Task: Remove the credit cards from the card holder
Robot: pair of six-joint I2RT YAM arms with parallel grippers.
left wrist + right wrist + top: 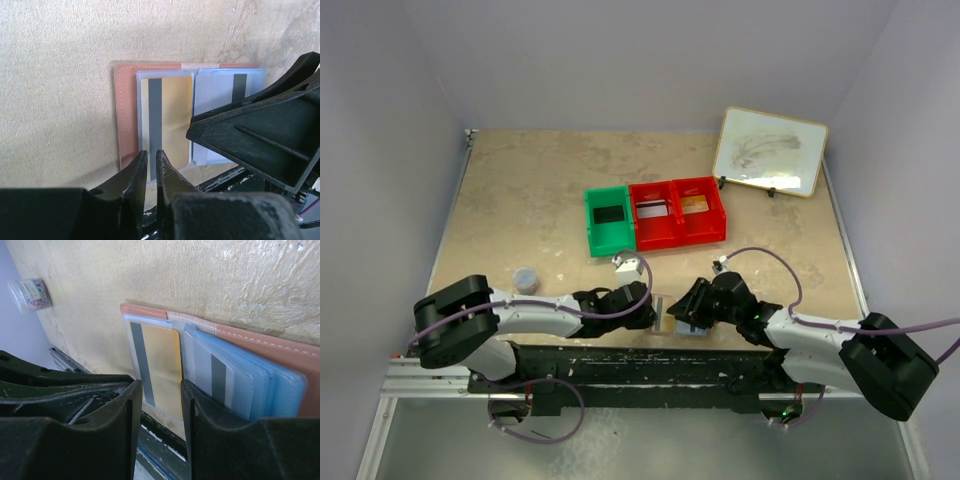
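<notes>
a: where is the card holder?
b: the card holder (672, 322) lies open and flat on the table (520, 200) at its near edge, between the 2 arms. it is tan outside, with pale blue sleeves inside.
a: are there cards in it?
b: yes. a gold card (177, 120) with a dark stripe sits in the left half. a white-grey card (215, 100) with a dark stripe sits in the stacked sleeves on the right.
a: what about the left gripper?
b: the left gripper (151, 156) has its fingers almost together, with only a thin slit between them. the tips are at the near edge of the gold card. i cannot tell whether they pinch it.
a: and the right?
b: the right gripper (159, 386) has its fingers apart and grips nothing. the gap sits over the gold card's inner edge, by the fold.
a: anything else?
b: farther back, a green bin (610, 243) and 2 red bins (677, 236) stand side by side. a whiteboard (770, 150) leans at the far right, and a small jar (525, 277) stands to the left.
</notes>
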